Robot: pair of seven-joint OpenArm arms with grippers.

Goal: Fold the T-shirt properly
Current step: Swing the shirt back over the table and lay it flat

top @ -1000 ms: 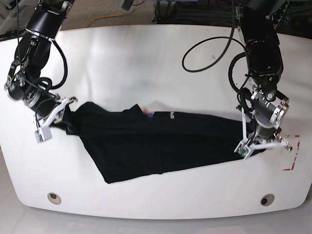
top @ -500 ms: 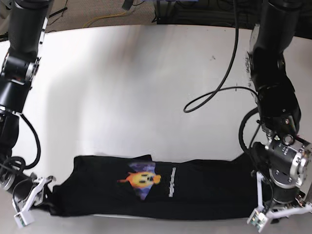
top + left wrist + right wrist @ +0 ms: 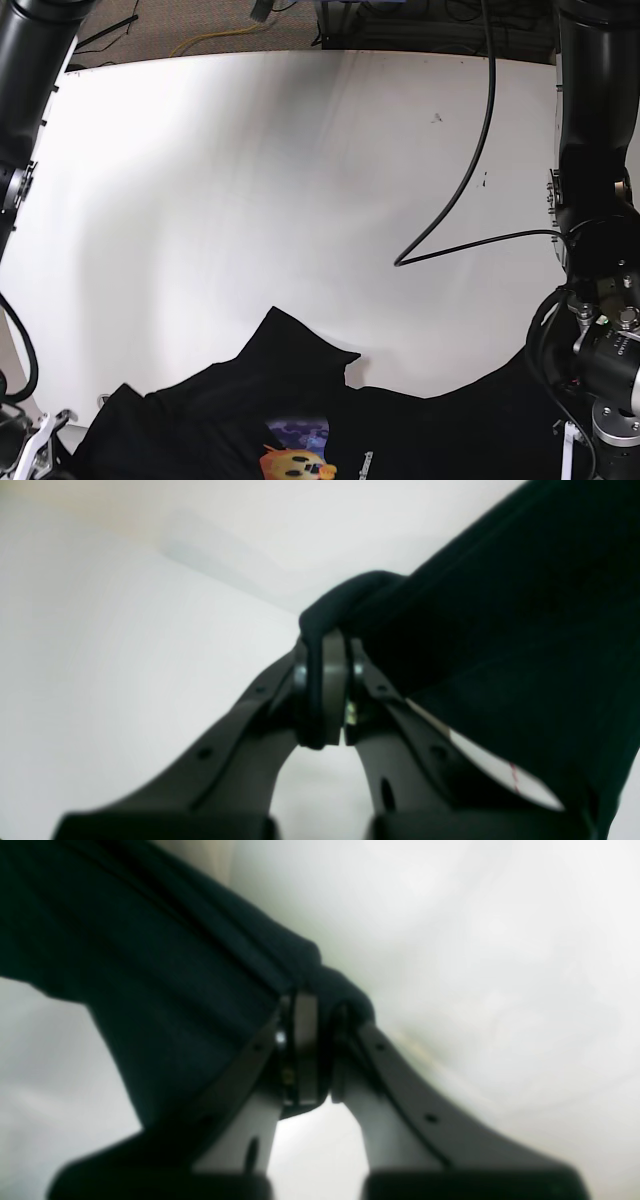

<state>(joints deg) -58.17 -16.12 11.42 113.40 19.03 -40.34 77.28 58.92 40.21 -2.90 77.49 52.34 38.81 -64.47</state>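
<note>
The black T-shirt (image 3: 250, 400) hangs stretched across the bottom of the base view. A pointed flap stands up from it, and its orange and purple print (image 3: 295, 462) shows at the lower edge. In the left wrist view my left gripper (image 3: 327, 640) is shut on a bunched fold of the T-shirt (image 3: 500, 630), which spreads away to the right. My right gripper (image 3: 320, 1005) is likewise shut on a rolled edge of the T-shirt (image 3: 150, 965), which runs off to the left. In the base view both grippers are mostly cut off by the bottom edge.
The white table (image 3: 250, 180) fills most of the base view. A black cable (image 3: 470, 200) loops from the arm on the right (image 3: 600, 370) over the table. Beyond the far edge lie carpet and a yellow cable (image 3: 215, 38).
Both arms have carried the stretched T-shirt toward the near edge of the table, low in the base view. The print now shows and a flap has risen at the shirt's middle.
</note>
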